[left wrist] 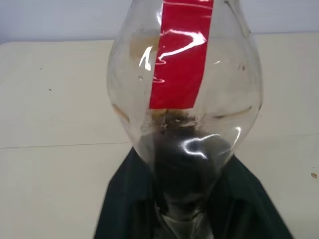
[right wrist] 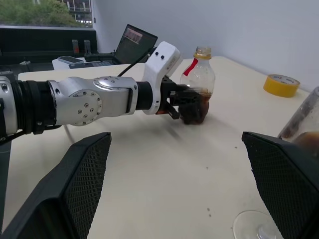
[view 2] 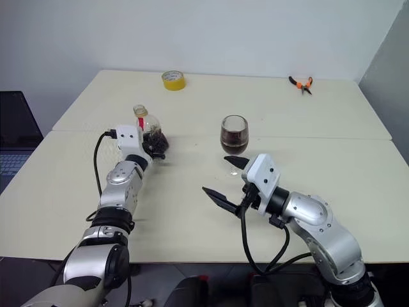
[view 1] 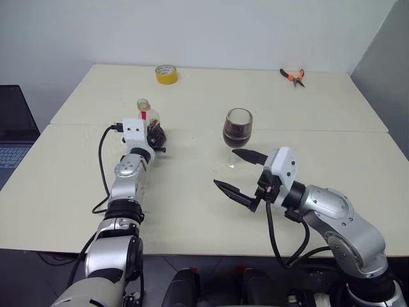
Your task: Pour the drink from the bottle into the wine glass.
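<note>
The bottle (view 1: 149, 120) stands upright on the left part of the table (view 1: 192, 198), clear plastic with a red strip and a yellowish top. A little dark drink (right wrist: 195, 110) lies at its bottom. My left gripper (view 1: 156, 137) reaches level from the near side and is shut on the bottle's lower body (left wrist: 187, 164). The wine glass (view 1: 237, 128) stands near the table's middle, its bowl about half full of dark drink. My right gripper (view 1: 224, 167) hovers open just in front of the glass's foot (right wrist: 254, 224), holding nothing.
A yellow tape roll (view 1: 166, 74) lies at the far edge of the table. Orange-handled pliers (view 1: 293, 76) lie at the far right. A laptop (view 1: 13, 128) sits off the table's left side. A seam (view 1: 307, 131) crosses the table behind the glass.
</note>
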Available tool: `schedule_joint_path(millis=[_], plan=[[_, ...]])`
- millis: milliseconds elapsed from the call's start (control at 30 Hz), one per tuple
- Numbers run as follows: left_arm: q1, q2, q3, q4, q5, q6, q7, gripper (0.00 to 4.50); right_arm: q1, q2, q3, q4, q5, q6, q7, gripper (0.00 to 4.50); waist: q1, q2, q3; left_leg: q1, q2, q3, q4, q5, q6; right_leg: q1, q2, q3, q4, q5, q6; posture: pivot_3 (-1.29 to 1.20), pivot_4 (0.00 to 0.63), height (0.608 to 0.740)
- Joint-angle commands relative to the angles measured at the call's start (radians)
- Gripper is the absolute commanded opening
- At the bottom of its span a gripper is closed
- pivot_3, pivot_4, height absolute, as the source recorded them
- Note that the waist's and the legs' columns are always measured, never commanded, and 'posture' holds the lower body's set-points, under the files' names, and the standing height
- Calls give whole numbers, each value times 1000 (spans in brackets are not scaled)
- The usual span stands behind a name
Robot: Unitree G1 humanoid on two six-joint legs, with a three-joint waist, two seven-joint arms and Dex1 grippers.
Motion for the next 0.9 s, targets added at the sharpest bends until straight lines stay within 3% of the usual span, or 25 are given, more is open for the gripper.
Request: schedule_joint_path(millis=[33,233,400,533,600,900], plan=[[-11,0,11,0,-6,-21,4,2527,-15,2,-16,-11,2,-24,-1,4500,0,0,0,0,0,0,0,0,0,0,0,0,0,0,0,0,150,740],[17,-3,13,-43,-11,-14,-4,4467,0,5,-27,-16,11,-31,-3,4500,0,0,0,0,0,0,0,0,0,0,0,0,0,0,0,0,150,740],[158,9,8,-282,-19,65,-24,4491,93,24,-91,-41,12,-64,-50,4500,0,0,0,0,0,0,0,0,0,0,0,1,0,0,0,0,150,740],[388,-11,18,-611,43,134,91,4491,234,175,-227,53,-147,-316,-273,4500,-1,0,-2,0,1,0,-1,0,-1,0,0,1,0,0,0,0,150,740],[472,-29,3,-704,45,138,96,4491,285,221,-231,105,-198,-415,-300,4500,1,0,-2,1,1,1,-2,-1,-1,0,0,2,0,0,0,0,150,740],[589,-92,-19,-800,55,122,111,4491,400,324,-191,334,-307,-684,-360,4500,13,2,-4,2,1,2,-1,-1,-1,1,0,3,1,0,0,0,150,740]])
